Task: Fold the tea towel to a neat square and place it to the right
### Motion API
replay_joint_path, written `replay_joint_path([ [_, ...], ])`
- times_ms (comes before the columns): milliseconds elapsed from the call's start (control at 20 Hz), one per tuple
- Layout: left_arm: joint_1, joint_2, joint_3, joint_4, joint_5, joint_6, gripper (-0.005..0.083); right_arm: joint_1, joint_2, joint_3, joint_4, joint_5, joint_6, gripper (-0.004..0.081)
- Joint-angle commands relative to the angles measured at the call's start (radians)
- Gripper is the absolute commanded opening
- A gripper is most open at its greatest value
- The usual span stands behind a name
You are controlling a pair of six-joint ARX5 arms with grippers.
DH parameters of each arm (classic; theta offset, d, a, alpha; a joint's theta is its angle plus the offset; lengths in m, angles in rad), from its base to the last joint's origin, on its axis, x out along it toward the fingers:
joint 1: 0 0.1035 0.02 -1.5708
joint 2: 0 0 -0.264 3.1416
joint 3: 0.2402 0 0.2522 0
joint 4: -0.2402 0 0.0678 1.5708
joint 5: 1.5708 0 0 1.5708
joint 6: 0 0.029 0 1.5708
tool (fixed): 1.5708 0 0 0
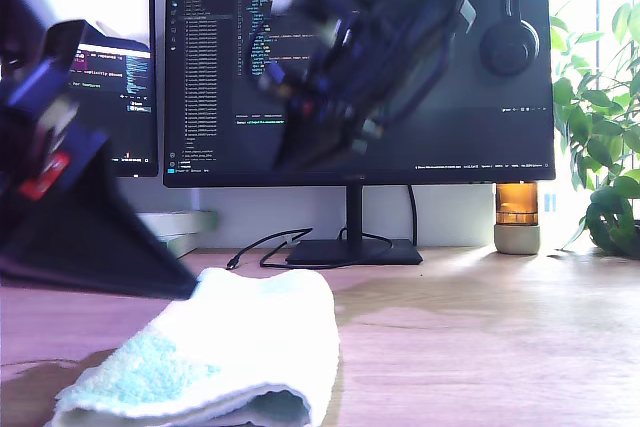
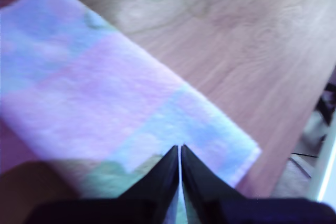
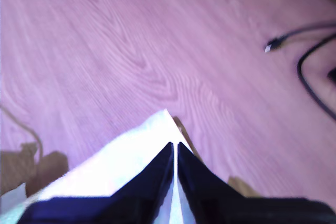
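The tea towel [image 1: 225, 352] lies folded into a thick pale band on the wooden table [image 1: 480, 337], at the exterior view's lower left. My second gripper [image 3: 174, 143] is shut and low. Its tips rest over a corner of the tea towel [image 3: 131, 156]. In the exterior view it is the dark blurred mass [image 1: 175, 282] at the left, touching the towel's far edge. My first gripper [image 2: 179, 146] is shut with nothing between its fingers. It hangs well above the folded tea towel [image 2: 105, 93]. In the exterior view it shows blurred [image 1: 300, 137] in front of the monitor.
A monitor [image 1: 230, 77] on a stand [image 1: 350, 247] is behind the towel, with headphones [image 1: 508, 42] hung on it. A black cable [image 1: 265, 247] trails on the table [image 3: 310, 72]. Flat boxes [image 1: 180, 227] sit at the exterior view's left; an amber jar [image 1: 517, 215] and plant [image 1: 605, 147] at its right.
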Motion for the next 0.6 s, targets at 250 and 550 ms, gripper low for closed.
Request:
replay_joint_path([
  [250, 0.110, -0.072, -0.001, 0.018, 0.011, 0.101, -0.0019, -0.002, -0.280, -0.331, 0.174, 0.003, -0.014, -0.0013],
  [550, 0.160, -0.078, -0.001, 0.062, 0.085, 0.130, -0.0019, -0.001, -0.520, -0.612, 0.286, 0.045, 0.103, -0.0013],
])
